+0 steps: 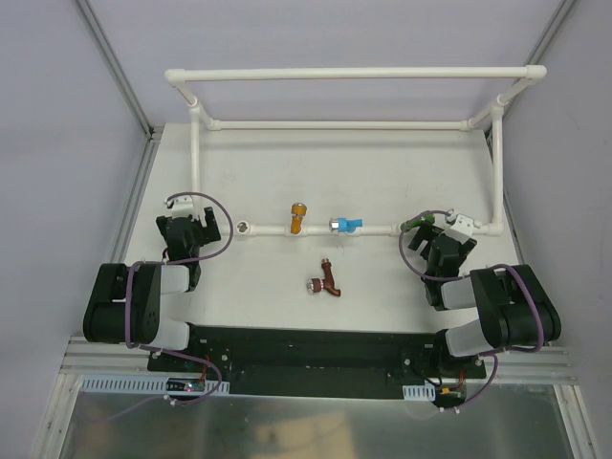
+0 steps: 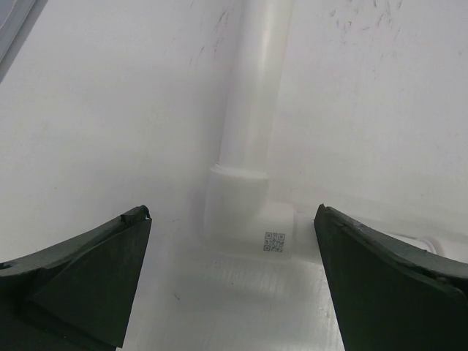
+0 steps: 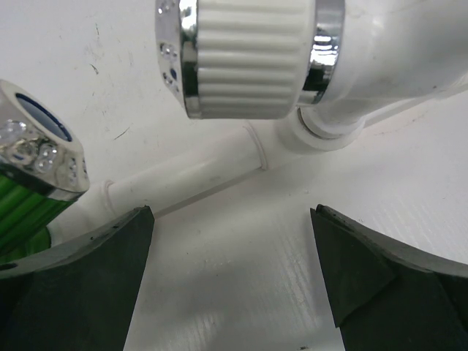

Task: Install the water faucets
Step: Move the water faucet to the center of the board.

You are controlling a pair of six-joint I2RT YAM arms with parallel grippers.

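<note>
Nearest, the two arms are sitting folded at the near edge of the counter (image 1: 287, 172). The left pincer (image 2: 232, 212) is standing spread wide, pinching nothing. It is hanging over a white elbow joint (image 2: 238, 201) at the left end of the pipe run (image 1: 387, 230). That looks like a waiting pose beside the open silver-rimmed socket (image 1: 244, 228), which is probably meant for the last tap. The right pincer (image 3: 231, 212) is likewise gaping and empty, pointing at the right end of the same run.

Between the arms, the brown faucet (image 1: 328, 279) is lying loose on the counter, just near of the pipe, so it is not yet fitted. Just beyond it, the orange faucet (image 1: 297, 218) and blue faucet (image 1: 349, 226) are sitting side by side on the pipe run, apparently mounted. The green faucet (image 1: 418, 223) is sitting at the right, just beside the right pincer.

Farther back, the raised rail (image 1: 354, 73) is closing off the frame.

Some things are proving hard to read. The right wrist view is cutting the green faucet off at its left edge, showing little beyond the chrome end. A white ribbed knob (image 3: 245, 58) is running out of the top of that view. Whether the green faucet is screwed fully home I cannot tell. From above, the left pincer is covering the elbow joint.
</note>
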